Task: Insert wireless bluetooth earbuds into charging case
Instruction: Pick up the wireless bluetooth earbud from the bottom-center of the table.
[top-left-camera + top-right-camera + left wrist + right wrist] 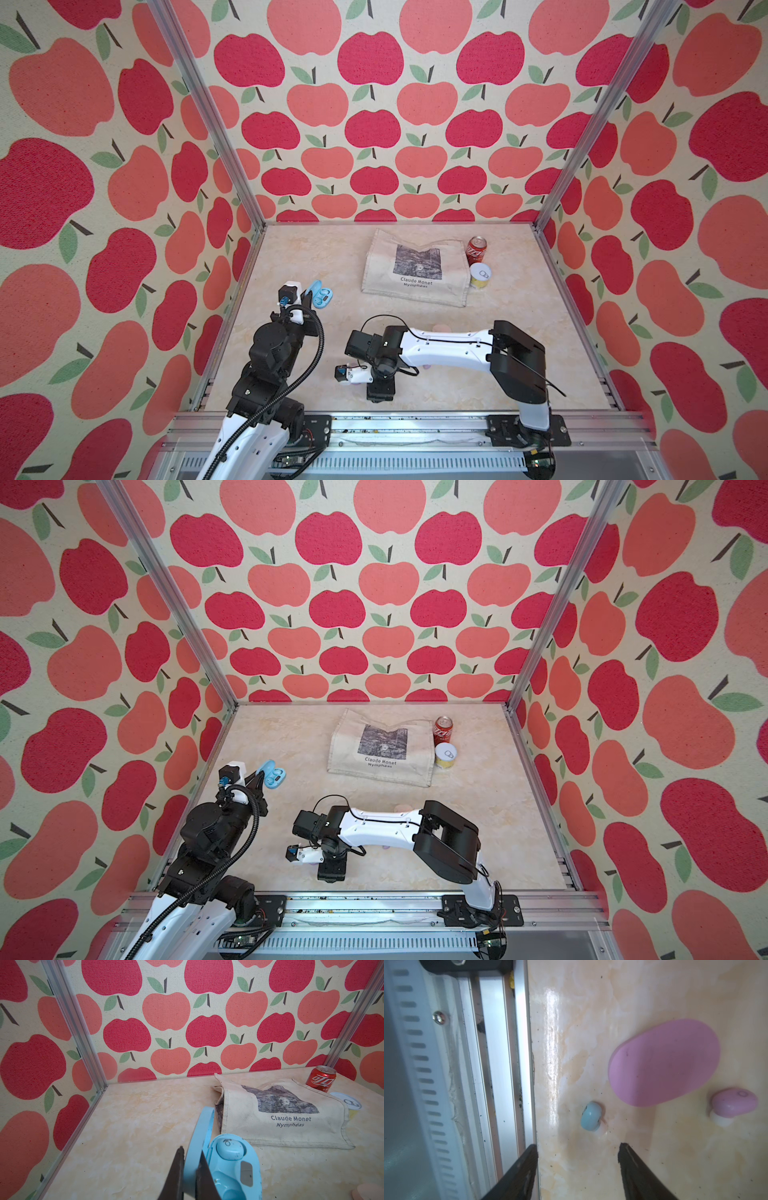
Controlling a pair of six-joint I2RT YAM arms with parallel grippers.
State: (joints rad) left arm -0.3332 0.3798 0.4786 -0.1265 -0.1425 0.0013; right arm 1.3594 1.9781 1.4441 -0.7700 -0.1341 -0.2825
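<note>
A light blue charging case (pixel 323 296) (pixel 275 777) lies open at the table's left side. My left gripper (pixel 191 1150) is shut on its raised lid (pixel 204 1124), one finger on each face. One light blue earbud (pixel 229 1149) sits in the case's far socket. Near the table's front edge my right gripper (pixel 578 1145) points down at the table, open with nothing between its fingers. A loose light blue earbud (pixel 591 1116) lies on the table just ahead of its fingertips, apart from them. A lilac-pink earbud (pixel 735 1103) lies further off.
A closed lilac-pink oval case (pixel 664 1064) lies beside the loose buds. The metal front rail (pixel 500 1064) runs close to one right finger. A cloth tote bag (pixel 417 270), a red can (pixel 476 249) and a yellow tin (pixel 481 276) stand at the back.
</note>
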